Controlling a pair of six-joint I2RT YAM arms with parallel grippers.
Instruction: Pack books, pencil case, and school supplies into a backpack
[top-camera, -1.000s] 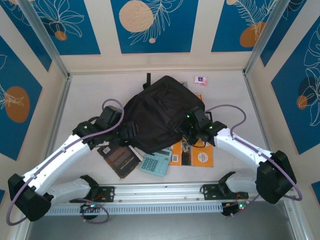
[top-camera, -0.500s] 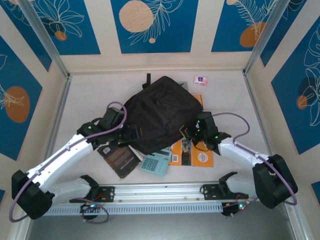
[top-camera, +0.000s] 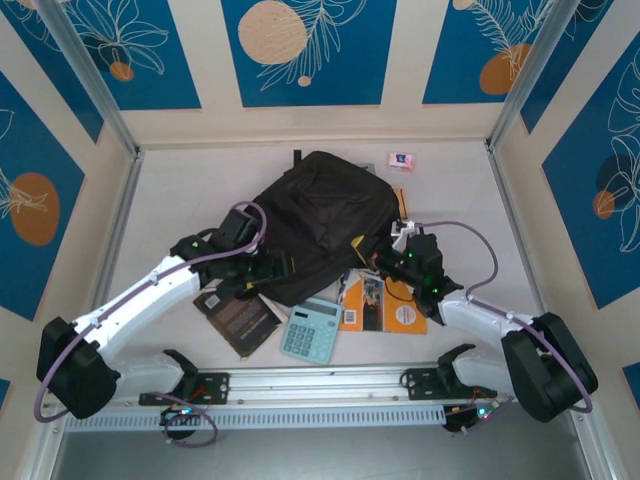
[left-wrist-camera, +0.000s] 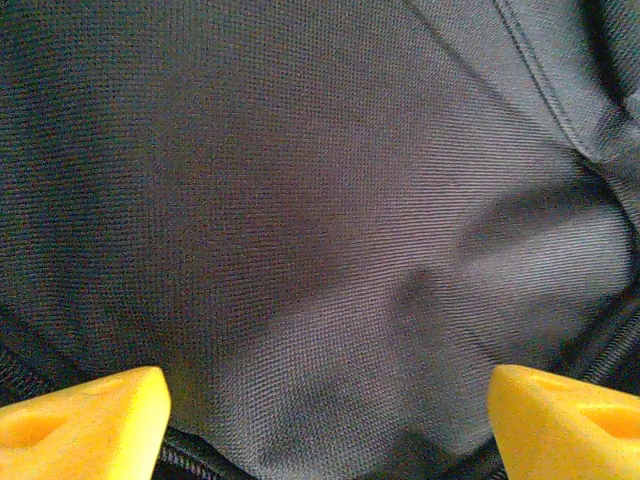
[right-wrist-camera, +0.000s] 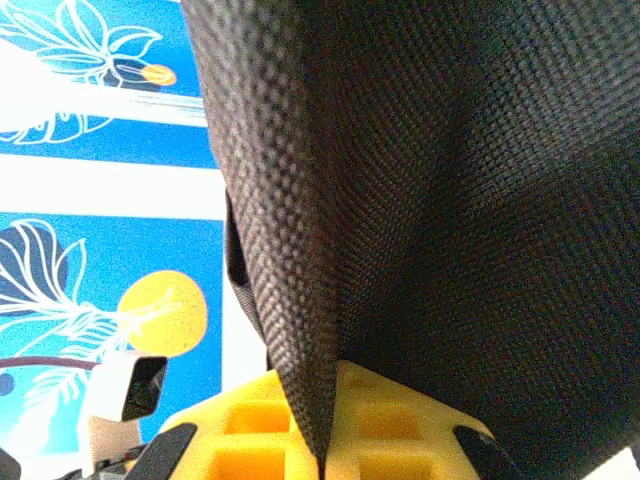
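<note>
The black backpack (top-camera: 318, 210) lies in the middle of the table. My right gripper (top-camera: 368, 256) is at its near right edge, shut on a fold of its fabric (right-wrist-camera: 300, 250) that is pinched between the yellow fingers (right-wrist-camera: 250, 430). My left gripper (top-camera: 272, 268) is open at the near left edge, pressed against the fabric (left-wrist-camera: 320, 230) with its yellow fingertips (left-wrist-camera: 85, 425) wide apart. An orange book (top-camera: 392, 308), a dark brown book (top-camera: 238, 320) and the teal calculator (top-camera: 311, 330) lie in front of the backpack. The pencil case is hidden.
A tiny pink, white and blue eraser block (top-camera: 401, 158) lies at the back right. An orange book corner (top-camera: 399, 194) pokes out from under the backpack's right side. The metal rail (top-camera: 320, 385) runs along the near edge, and patterned walls enclose the table.
My right gripper has shut on the backpack's edge and drawn in towards it. The left arm has pushed rightwards along the backpack. The backpack's near edge has pulled back, uncovering more of the calculator.
</note>
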